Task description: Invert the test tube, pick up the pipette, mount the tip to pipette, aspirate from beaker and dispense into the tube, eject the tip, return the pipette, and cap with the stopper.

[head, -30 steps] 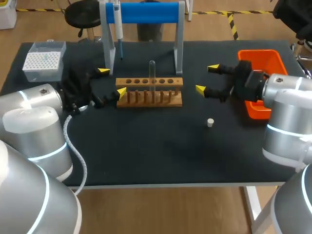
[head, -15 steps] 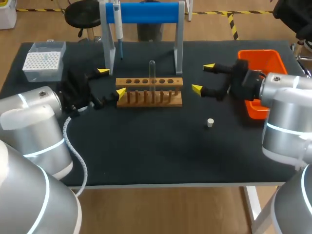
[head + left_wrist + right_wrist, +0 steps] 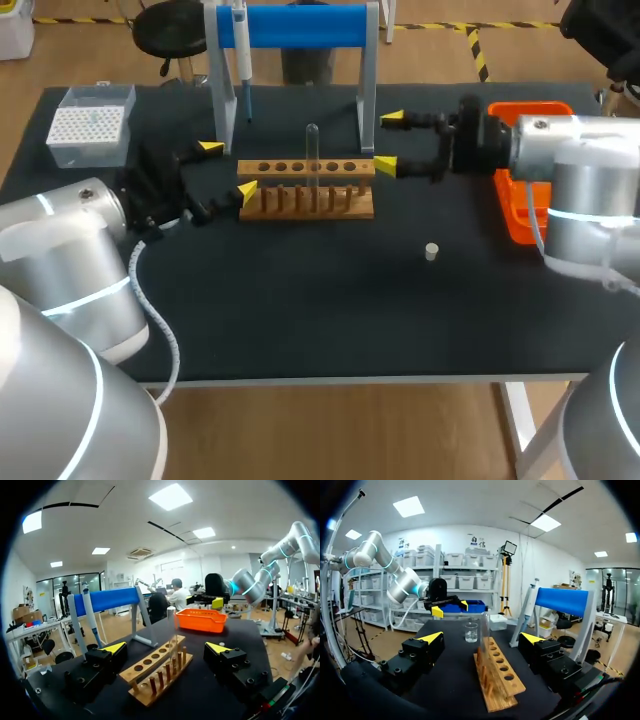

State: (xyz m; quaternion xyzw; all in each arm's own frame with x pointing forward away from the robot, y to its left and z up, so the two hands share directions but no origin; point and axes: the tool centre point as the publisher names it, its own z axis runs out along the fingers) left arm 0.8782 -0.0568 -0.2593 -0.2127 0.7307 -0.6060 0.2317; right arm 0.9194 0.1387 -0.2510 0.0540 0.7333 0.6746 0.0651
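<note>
Left gripper (image 3: pixel 229 167), right gripper (image 3: pixel 388 141): jaws wide apart (nothing gripped), at either end of the rack (image 3: pixel 307 187)

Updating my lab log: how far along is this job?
Nothing looks done: the test tube stands in the rack, the pipette hangs on its stand, and the stopper lies loose. The left tool and right tool are open and empty at the rack's ends. Every step remains.

pipette (image 3: pixel 241 45): top end cut off by the head view's edge, at twelve o'clock.
orange bin (image 3: pixel 535 120): middle covered by the right arm (image 3: pixel 580 190).
beaker (image 3: pixel 471 631): in the head view, lost behind the left arm (image 3: pixel 60 250), at nine o'clock from the rack (image 3: pixel 308 188).
test tube (image 3: pixel 312 150): too faint to tell which end is open.
</note>
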